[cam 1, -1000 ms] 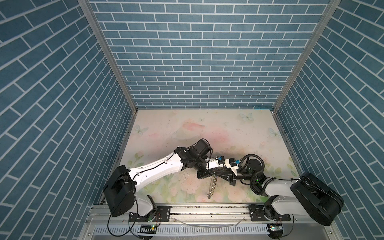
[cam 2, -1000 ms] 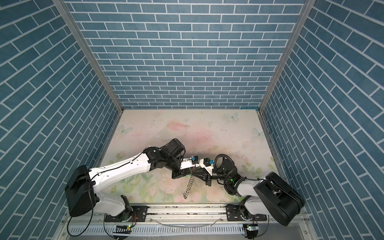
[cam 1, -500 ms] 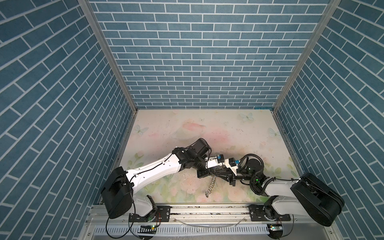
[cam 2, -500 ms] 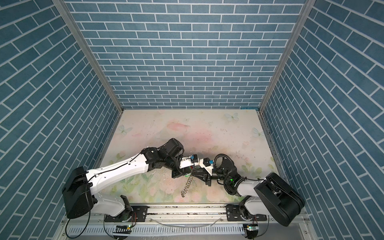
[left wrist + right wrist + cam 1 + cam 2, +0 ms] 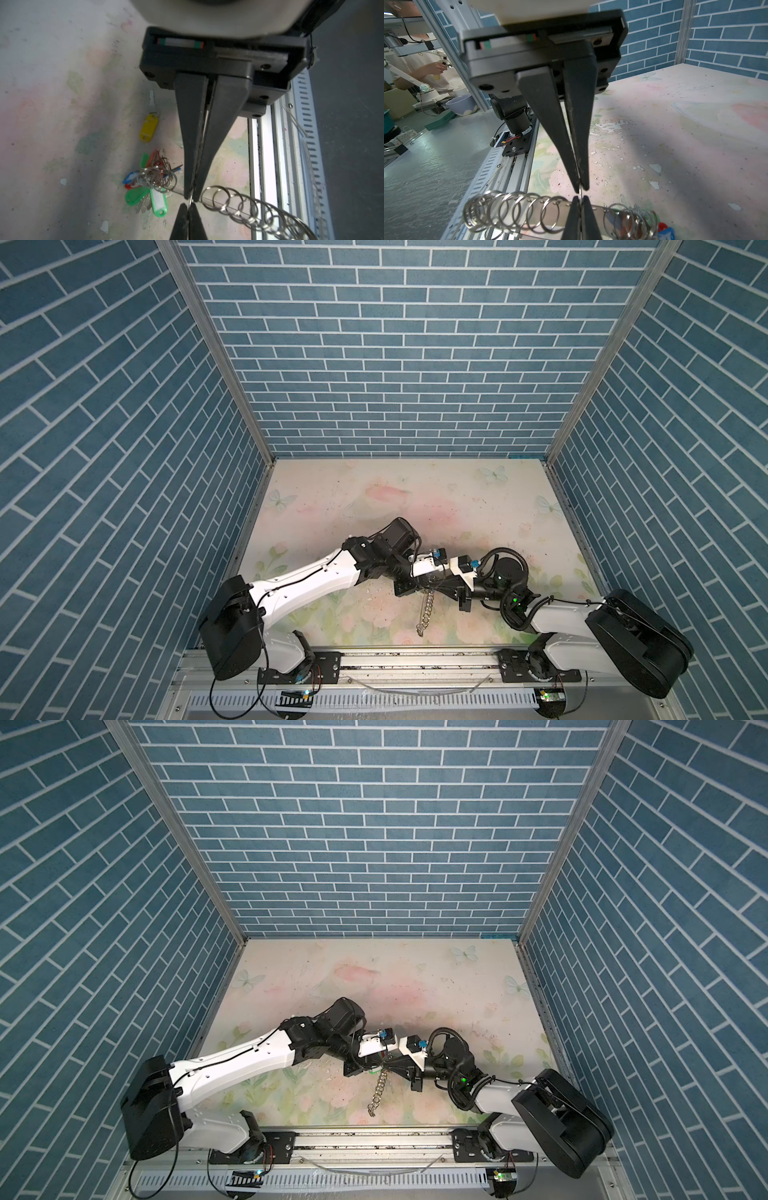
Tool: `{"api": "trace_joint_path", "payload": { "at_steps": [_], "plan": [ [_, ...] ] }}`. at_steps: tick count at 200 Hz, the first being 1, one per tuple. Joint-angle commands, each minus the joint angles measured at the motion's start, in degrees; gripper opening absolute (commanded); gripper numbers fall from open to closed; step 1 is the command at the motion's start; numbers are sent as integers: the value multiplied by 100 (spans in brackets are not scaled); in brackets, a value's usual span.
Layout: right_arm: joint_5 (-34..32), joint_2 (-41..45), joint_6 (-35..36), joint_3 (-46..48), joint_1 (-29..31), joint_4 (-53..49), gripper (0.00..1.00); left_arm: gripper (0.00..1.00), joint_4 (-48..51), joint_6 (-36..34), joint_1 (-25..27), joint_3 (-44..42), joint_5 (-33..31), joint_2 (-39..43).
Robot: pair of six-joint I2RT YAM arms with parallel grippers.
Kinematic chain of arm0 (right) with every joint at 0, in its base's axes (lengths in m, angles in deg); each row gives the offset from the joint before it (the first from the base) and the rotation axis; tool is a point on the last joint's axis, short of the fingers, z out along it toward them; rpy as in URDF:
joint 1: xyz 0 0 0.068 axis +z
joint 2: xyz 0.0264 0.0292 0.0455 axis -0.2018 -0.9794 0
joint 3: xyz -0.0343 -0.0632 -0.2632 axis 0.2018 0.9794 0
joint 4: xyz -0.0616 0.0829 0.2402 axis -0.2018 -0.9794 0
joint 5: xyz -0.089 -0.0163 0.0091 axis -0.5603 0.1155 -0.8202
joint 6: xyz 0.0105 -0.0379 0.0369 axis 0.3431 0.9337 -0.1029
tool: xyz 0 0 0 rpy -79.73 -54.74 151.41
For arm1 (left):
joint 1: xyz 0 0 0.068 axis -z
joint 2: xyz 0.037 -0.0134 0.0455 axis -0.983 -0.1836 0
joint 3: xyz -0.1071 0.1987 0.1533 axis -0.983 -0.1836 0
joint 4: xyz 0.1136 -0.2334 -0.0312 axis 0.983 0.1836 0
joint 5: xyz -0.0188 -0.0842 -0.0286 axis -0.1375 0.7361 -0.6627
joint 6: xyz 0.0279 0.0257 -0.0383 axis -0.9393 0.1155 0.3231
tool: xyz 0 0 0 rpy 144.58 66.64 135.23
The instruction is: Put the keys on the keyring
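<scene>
Left pincer [image 5: 192, 195] and right pincer [image 5: 581, 187], both narrow, pinch one loop of keyring [image 5: 599, 210] tip-to-tip; yellow-tagged key [image 5: 149, 126] lies on worktop [image 5: 62, 104].

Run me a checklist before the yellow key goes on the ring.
1. Right gripper shut on a wire ring of the keyring: ok.
2. Left gripper pinching the same wire ring: ok.
3. Wire ring pried open enough for a key: cannot tell.
4. Yellow-tagged key in hand: not ok, it lies on the table.
5. A gripper free to fetch it: not ok.
6. Yellow-tagged key apart from the other tagged keys: ok.
</scene>
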Motion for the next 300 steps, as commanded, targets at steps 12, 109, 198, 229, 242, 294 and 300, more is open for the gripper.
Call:
{"api": "trace_joint_path", "payload": {
  "at_steps": [12, 109, 198, 229, 242, 294, 300],
  "plan": [
    [-54, -282, -389, 168, -75, 1266, 0, 27, -2088, 610, -514, -1218, 343, 1126],
    [64, -446, -512, 24, -66, 1736, 0, 27, -4642, 1392, -1064, -2652, 1566, 1030],
    [47, -524, -480, -137, 12, 1737, 0, 24, -5953, 1837, -1079, -2976, 2118, 470],
    [41, -525, -473, -152, 40, 1735, 0, 23, -6157, 1956, -1079, -2967, 2326, 244],
    [29, -534, -465, -144, 49, 1737, 0, 23, -6205, 1967, -1079, -2962, 2409, 194],
    [21, -613, -420, -189, 75, 1737, 0, 13, -6439, 1955, -1057, -2989, 2645, -34],
    [12, -609, -420, -195, 83, 1737, 0, 13, -6425, 1949, -1053, -2993, 2643, -54]
  ]
}}
